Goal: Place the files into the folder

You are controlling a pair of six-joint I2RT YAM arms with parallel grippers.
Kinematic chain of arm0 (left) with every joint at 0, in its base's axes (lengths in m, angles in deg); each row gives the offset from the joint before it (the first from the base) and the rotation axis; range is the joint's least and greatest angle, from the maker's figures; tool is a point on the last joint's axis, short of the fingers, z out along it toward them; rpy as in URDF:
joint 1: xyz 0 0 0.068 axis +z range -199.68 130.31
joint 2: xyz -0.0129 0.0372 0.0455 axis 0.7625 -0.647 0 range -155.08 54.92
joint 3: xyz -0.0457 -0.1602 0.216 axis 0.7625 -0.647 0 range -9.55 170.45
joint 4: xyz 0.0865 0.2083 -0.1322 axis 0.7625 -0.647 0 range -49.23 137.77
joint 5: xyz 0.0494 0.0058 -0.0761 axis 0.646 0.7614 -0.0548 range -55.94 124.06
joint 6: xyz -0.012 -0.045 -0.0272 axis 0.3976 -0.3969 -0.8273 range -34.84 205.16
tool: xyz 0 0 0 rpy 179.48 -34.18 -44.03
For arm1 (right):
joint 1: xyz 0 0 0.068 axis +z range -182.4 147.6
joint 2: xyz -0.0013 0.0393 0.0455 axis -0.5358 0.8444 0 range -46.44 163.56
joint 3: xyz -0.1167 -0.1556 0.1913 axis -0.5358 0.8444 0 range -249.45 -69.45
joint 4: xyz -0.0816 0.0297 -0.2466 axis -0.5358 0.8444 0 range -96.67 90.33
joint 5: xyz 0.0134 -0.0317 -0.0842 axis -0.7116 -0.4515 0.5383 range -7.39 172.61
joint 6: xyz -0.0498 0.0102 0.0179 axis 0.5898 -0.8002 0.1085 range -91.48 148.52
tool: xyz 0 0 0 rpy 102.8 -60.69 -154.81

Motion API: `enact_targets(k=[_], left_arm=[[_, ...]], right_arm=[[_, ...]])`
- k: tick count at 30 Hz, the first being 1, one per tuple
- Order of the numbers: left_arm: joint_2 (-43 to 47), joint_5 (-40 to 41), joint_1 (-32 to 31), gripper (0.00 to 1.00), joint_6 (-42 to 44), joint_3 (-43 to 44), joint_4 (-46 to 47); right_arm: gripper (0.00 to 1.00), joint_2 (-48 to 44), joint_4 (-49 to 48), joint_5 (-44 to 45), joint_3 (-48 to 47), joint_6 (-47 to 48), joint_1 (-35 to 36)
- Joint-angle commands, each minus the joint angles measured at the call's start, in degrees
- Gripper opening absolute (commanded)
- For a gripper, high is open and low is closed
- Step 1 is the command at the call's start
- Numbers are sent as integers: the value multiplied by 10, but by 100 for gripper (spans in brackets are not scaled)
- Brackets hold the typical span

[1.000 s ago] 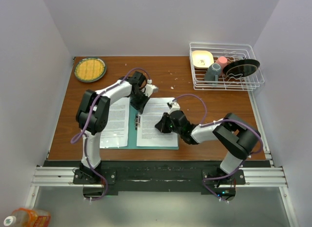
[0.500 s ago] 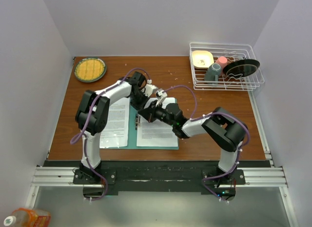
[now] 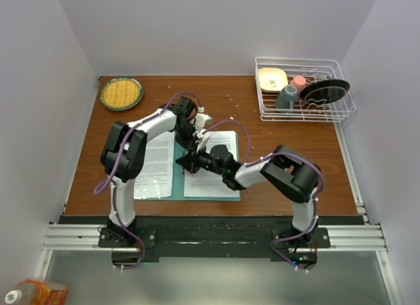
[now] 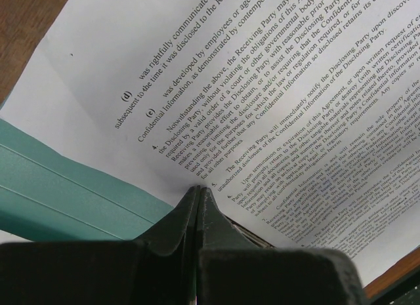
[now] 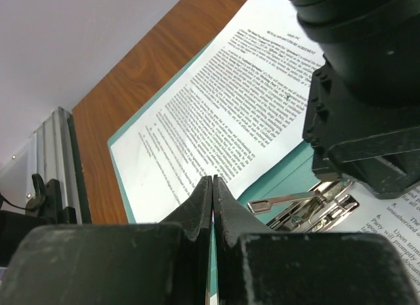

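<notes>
Jaws on both grippers are closed, fingertip against fingertip, with no gap showing. On the left gripper (image 4: 199, 190) the tips meet at the edge of a printed sheet. Whether that edge is nipped between them cannot be told. The right gripper (image 5: 211, 183) carries nothing visible and points nearly level beside the folder's spine. A closed pair makes a narrow pusher, which is probably why it is set this way.

1. Table (image 3: 230, 98): one, brown wood, bearing everything listed below.
2. Folder (image 4: 65, 180): one, teal, lying open and flat at the near middle of the table, between the two arms. Lying open leaves both halves accessible.
3. Dish rack (image 3: 302, 117): one, white wire, at the far right corner, well apart from the work.
4. Files (image 3: 157, 164): two sheets visible, text side up, one on each half of the folder. Whether more lie beneath cannot be told. The left gripper sits at the inner edge of the sheet nearer the right arm, probably to steady it.
5. Plate (image 3: 121, 93): one, yellow with a green rim, at the far left corner.
6. Clip (image 5: 308, 203): one, metal, on the spine between the sheets, just beside the right gripper.
</notes>
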Motion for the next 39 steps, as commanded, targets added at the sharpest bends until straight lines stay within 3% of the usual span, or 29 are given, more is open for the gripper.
enact_targets(k=[1, 8, 12, 29, 39], left_arm=[[-48, 43, 0, 0, 14, -39, 28], [-45, 44, 0, 0, 14, -43, 32], [-41, 43, 0, 8, 15, -41, 31], [-39, 43, 0, 3, 16, -40, 25], [-48, 43, 1, 2, 16, -36, 31]], right_arm=[[0, 4, -11, 42, -11, 36, 6], [0, 7, -18, 54, -9, 31, 6], [0, 4, -9, 58, -11, 35, 6], [0, 49, 8, 34, -17, 22, 11], [0, 52, 51, -20, -11, 68, 13]])
